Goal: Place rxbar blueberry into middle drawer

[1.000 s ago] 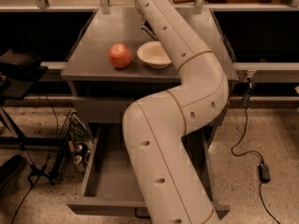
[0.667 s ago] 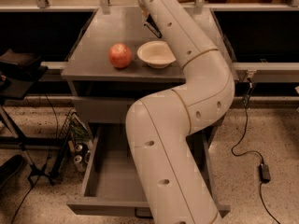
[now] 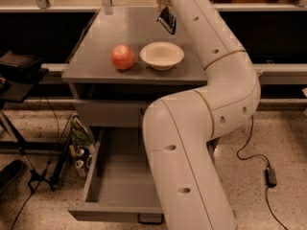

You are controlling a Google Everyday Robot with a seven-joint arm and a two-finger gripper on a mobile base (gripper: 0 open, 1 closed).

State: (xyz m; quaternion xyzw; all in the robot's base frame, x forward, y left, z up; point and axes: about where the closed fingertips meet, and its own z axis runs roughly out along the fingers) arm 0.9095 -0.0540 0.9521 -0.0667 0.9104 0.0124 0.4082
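Camera view: grey cabinet top bearing apple and bowl, middle drawer open below; my arm arches over, gripper behind bowl clamping rxbar blueberry.

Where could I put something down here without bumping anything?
The tray of the middle drawer is bare left of the arm. The tabletop is free left of and behind the apple. Crowded: behind the bowl, around the gripper and rxbar blueberry.
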